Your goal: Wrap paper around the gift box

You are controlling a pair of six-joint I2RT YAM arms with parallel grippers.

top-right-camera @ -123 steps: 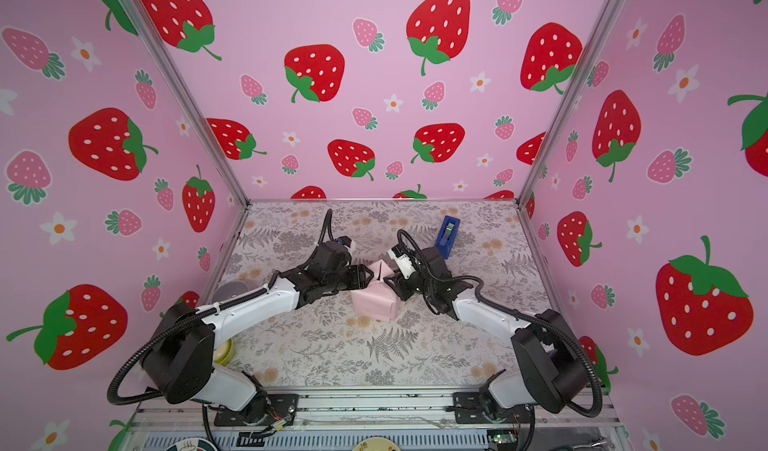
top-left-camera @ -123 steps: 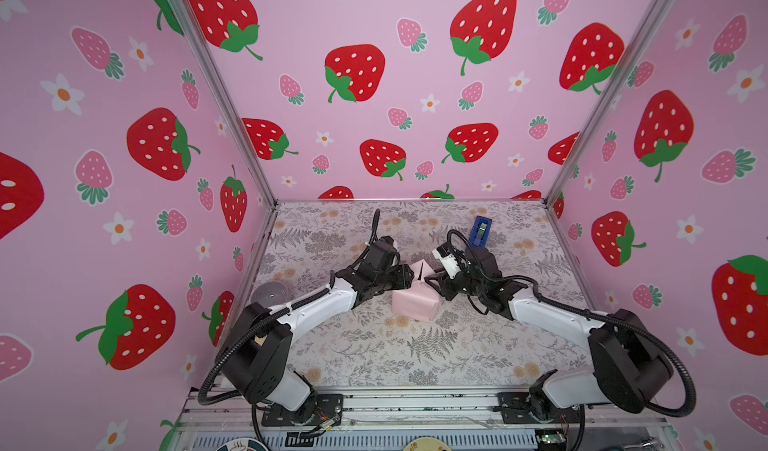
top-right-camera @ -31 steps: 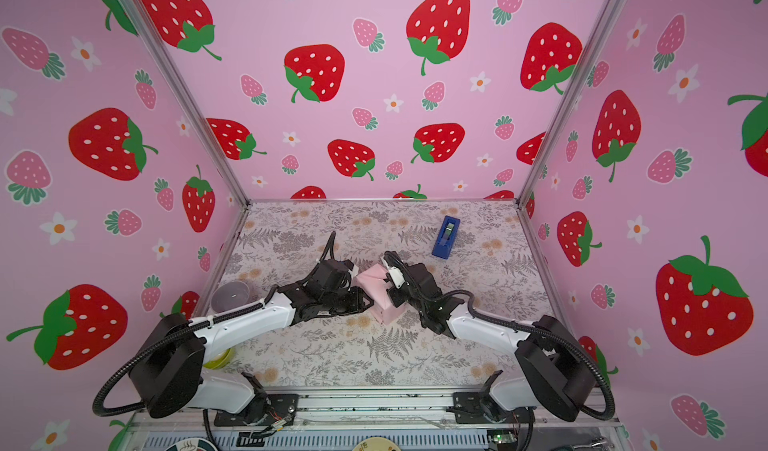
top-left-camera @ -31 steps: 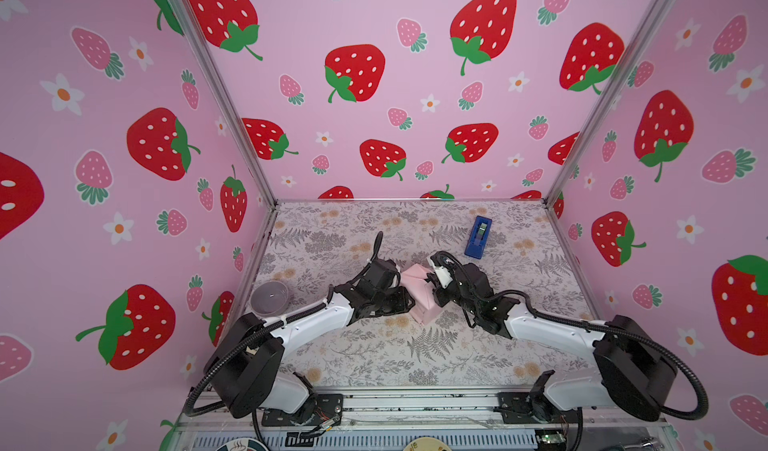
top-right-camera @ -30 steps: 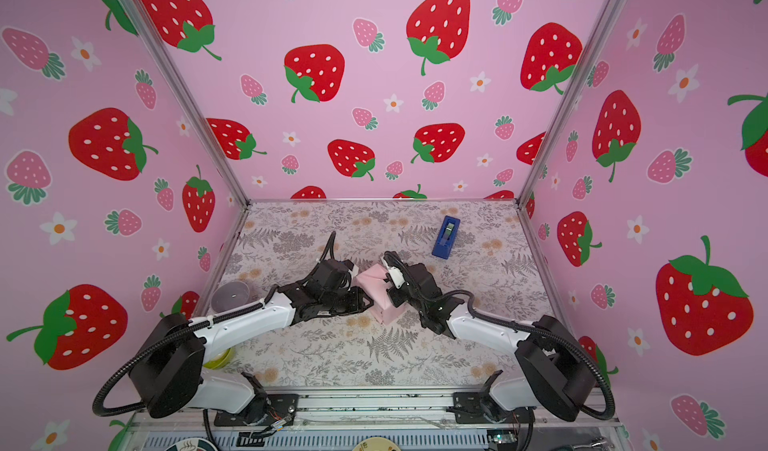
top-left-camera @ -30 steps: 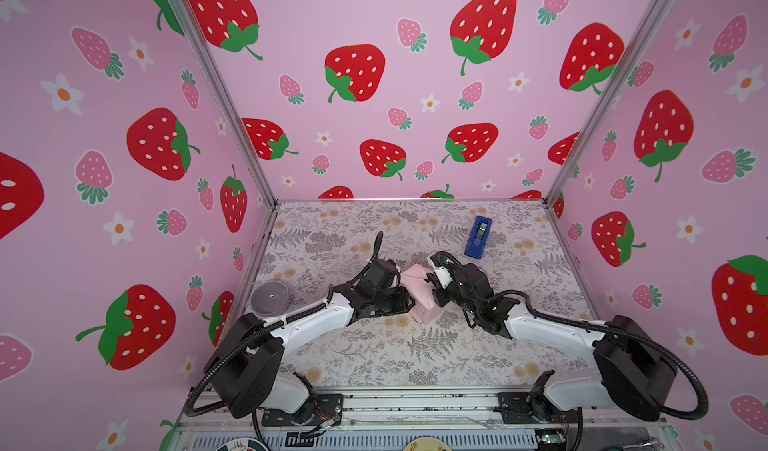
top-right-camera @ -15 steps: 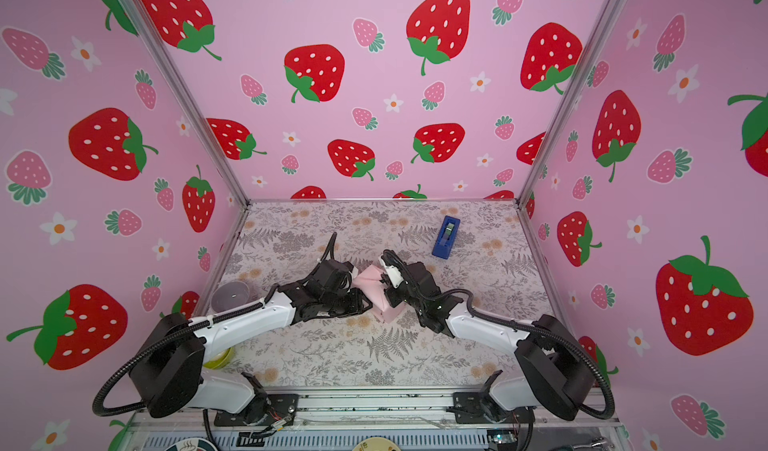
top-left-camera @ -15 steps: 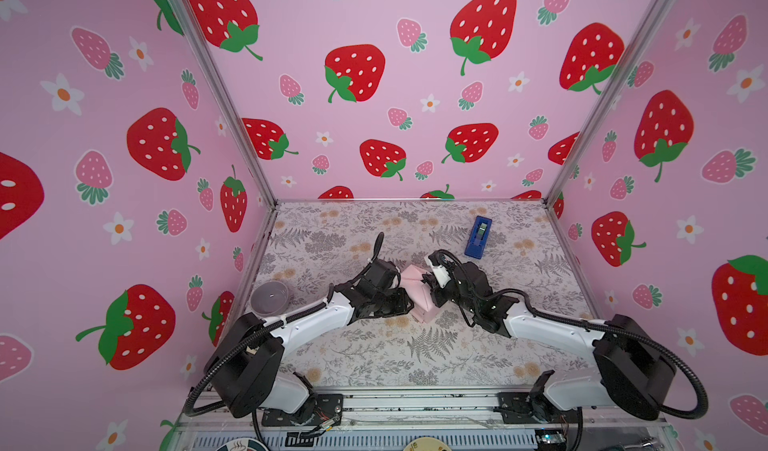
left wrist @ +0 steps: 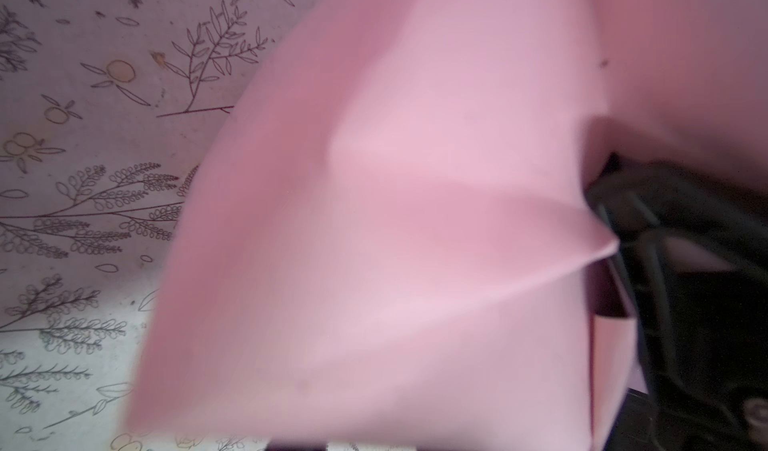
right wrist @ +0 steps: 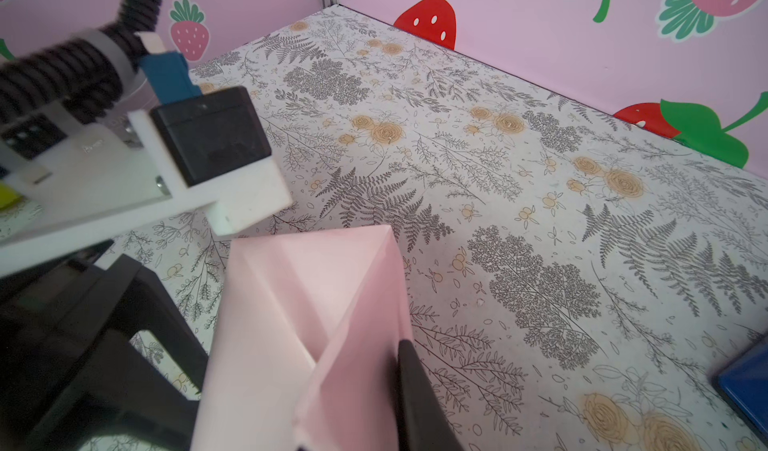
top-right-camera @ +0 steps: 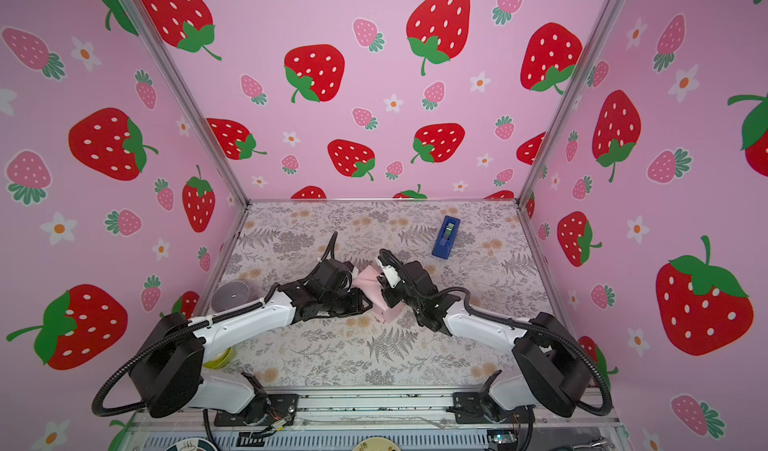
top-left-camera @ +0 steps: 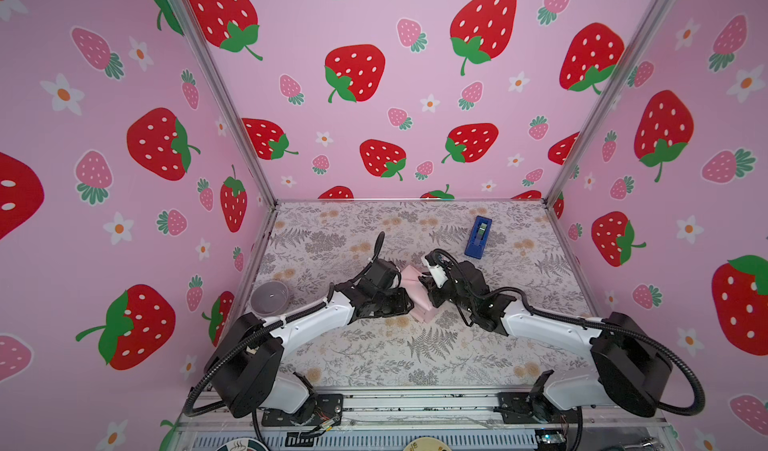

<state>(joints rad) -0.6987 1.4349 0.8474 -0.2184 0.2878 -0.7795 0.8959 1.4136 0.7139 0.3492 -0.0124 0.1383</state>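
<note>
The thin, crease-prone paper is hiding the gift box near the tape dispenser – left gripper and right gripper are flanking it, openness unclear – folded edges likely giving the best hold.

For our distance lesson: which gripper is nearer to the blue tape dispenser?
Right. The right gripper is at the side of the paper toward the blue tape dispenser; the left gripper is at the paper's opposite side, farther off.
</note>
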